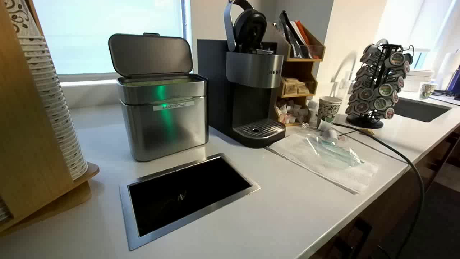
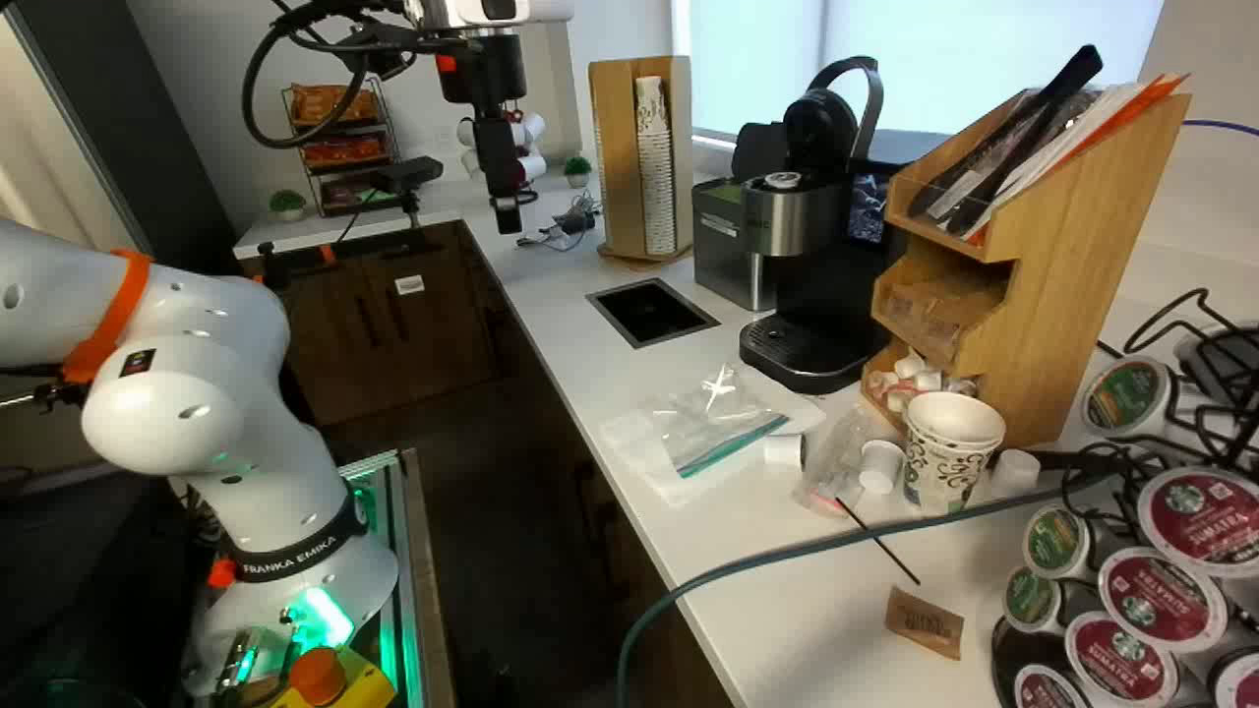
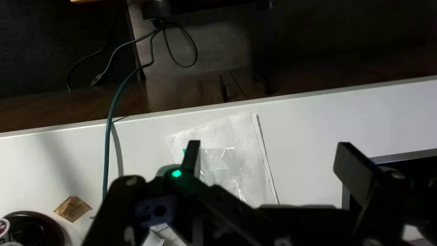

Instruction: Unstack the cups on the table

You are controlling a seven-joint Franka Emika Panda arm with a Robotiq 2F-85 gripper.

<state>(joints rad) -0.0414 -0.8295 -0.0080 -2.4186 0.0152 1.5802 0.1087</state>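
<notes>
The cups [image 2: 949,462] are white paper with a dark leaf pattern. They stand upright on the table [image 2: 551,285], nested into each other, in front of a wooden rack. They also show in an exterior view [image 1: 329,109]. In the wrist view I cannot make them out. My gripper [image 2: 509,218] hangs above the table's far part, well away from the cups, pointing down. In the wrist view the gripper's [image 3: 269,147] two fingers are wide apart with nothing between them. The white table [image 3: 307,130] shows below it.
A clear bag [image 2: 703,428] lies on paper towel near small white pods [image 2: 878,464]. A cable [image 2: 777,560] crosses the table by the cups. The wooden rack [image 2: 1092,275], pod rack [image 1: 377,84], coffee machine [image 1: 253,72], metal bin [image 1: 169,126] and steel-rimmed opening [image 1: 196,214] stand around.
</notes>
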